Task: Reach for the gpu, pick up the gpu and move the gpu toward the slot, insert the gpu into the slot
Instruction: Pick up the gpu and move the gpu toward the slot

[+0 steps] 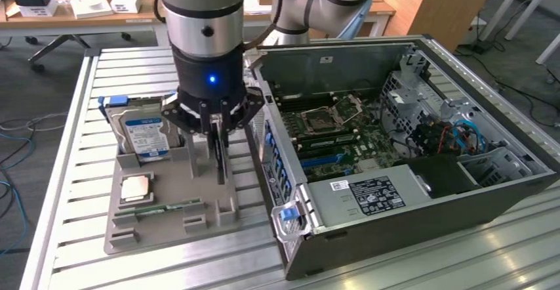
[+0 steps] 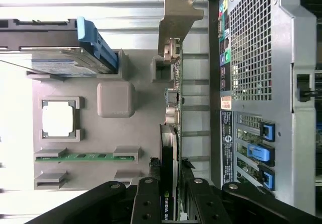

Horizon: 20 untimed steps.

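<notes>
Wrist view: claw (image 2: 170, 186) pinching the gpu (image 2: 170, 138), seen edge-on, upright above grey fixture (image 2: 143, 128); card face hidden, near end cut off. Exterior view: slot (image 1: 328, 161) inside case (image 1: 385, 231), small, hard to make out.

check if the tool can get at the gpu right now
Likely yes: the tool sits at the top edge of the gpu, with the hard drive and computer case standing clear on either side.

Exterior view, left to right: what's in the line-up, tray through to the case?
hard drive → gripper, jaws on the upright gpu above the grey fixture → motherboard inside the open case → blue cables
</notes>
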Motion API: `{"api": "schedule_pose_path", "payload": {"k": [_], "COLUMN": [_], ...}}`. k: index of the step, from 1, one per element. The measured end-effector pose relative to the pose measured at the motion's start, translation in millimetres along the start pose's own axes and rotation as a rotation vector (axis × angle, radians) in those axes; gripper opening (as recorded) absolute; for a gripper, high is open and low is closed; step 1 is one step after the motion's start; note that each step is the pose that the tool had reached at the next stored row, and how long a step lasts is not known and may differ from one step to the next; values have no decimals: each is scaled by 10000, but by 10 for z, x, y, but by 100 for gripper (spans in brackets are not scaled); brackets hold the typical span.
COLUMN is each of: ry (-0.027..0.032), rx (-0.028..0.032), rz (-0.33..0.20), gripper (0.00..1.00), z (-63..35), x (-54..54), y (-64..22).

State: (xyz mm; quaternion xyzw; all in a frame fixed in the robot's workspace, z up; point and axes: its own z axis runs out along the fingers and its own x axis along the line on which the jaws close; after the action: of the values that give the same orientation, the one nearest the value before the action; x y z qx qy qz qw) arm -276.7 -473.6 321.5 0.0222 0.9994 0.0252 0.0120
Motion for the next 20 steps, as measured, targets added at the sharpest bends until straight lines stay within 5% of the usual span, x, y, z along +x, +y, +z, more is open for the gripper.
{"api": "schedule_pose_path", "payload": {"k": [20], "ry": [0], "rx": [0], "rz": [0], "gripper": [26], "z": [-876], "x": [-21], "y": [45]}}
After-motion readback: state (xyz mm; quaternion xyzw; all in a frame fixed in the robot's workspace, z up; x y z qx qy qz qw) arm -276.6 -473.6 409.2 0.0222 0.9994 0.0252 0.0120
